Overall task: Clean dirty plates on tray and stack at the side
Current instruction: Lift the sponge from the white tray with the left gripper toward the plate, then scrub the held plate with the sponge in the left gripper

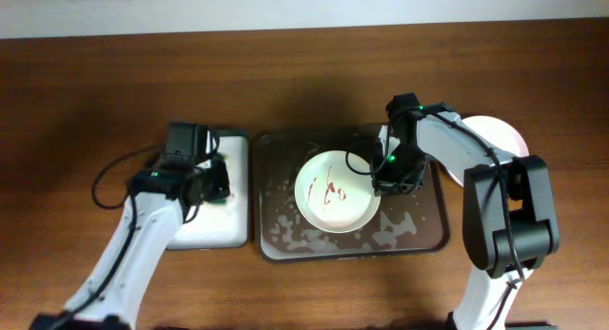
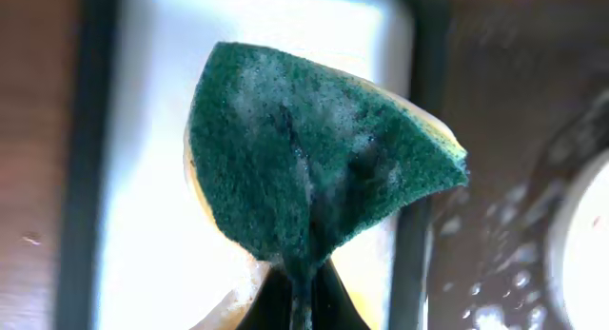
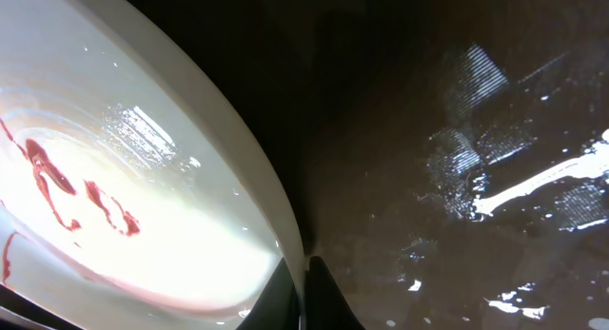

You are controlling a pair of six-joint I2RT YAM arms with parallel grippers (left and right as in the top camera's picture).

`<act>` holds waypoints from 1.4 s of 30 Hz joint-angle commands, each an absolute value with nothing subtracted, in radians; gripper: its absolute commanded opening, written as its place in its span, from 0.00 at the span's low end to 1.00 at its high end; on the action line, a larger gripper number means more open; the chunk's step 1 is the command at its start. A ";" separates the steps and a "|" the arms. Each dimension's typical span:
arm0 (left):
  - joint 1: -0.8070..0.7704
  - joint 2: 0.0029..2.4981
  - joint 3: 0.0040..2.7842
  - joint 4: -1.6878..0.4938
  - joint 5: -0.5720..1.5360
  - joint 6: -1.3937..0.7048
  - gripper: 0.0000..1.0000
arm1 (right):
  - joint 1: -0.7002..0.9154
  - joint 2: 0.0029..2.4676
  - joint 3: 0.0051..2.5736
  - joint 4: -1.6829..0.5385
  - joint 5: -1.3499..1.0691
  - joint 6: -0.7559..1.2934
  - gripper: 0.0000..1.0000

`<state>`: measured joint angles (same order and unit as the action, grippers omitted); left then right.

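Note:
A cream plate (image 1: 335, 192) with red sauce smears lies on the dark wet tray (image 1: 428, 225). My right gripper (image 1: 388, 184) is shut on that plate's right rim; the right wrist view shows the rim (image 3: 238, 168) pinched between the fingers (image 3: 303, 287) above the sudsy tray (image 3: 457, 159). My left gripper (image 1: 217, 183) is over the small white tray (image 1: 217, 230) and is shut on a soapy green sponge (image 2: 304, 159). Another pale plate (image 1: 500, 135) lies on the table at the right, partly hidden by the right arm. A third plate is not in view.
The small white tray with a dark rim (image 2: 162, 225) sits left of the dark tray (image 2: 485, 178). Soap suds (image 1: 390, 237) spread over the dark tray's front. A black cable (image 1: 109, 178) loops at the left arm. Brown tabletop (image 1: 114, 83) surrounds both trays.

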<state>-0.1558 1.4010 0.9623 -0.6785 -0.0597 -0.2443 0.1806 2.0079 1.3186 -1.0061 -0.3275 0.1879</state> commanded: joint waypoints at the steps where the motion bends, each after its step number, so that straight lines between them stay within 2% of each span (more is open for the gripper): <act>1: -0.159 1.441 0.971 -0.679 0.086 -0.250 0.00 | 0.191 2.022 1.319 -1.007 -0.333 0.194 0.04; 5: -0.171 1.432 1.053 -0.682 0.243 -0.241 0.00 | 0.191 2.022 1.319 -1.007 -0.333 0.191 0.04; 11: -0.271 1.474 1.055 -0.513 0.481 -0.330 0.00 | 0.192 2.022 1.319 -1.007 -0.333 0.191 0.04; 17: -0.445 1.644 1.055 -0.320 0.479 -0.501 0.00 | 0.191 2.022 1.319 -1.007 -0.333 0.191 0.04; 21: -0.499 1.748 1.055 -0.217 0.471 -0.561 0.00 | 0.191 2.022 1.319 -1.010 -0.333 0.191 0.04; 26: -0.533 1.821 1.055 -0.176 0.422 -0.645 0.00 | 0.191 2.022 1.319 -1.010 -0.333 0.191 0.04; 31: -0.584 1.851 1.055 -0.105 0.413 -0.644 0.00 | 0.191 2.022 1.319 -1.010 -0.333 0.191 0.04; 42: -0.655 1.878 1.055 -0.120 0.216 -0.654 0.00 | 0.191 2.022 1.319 -1.010 -0.333 0.191 0.04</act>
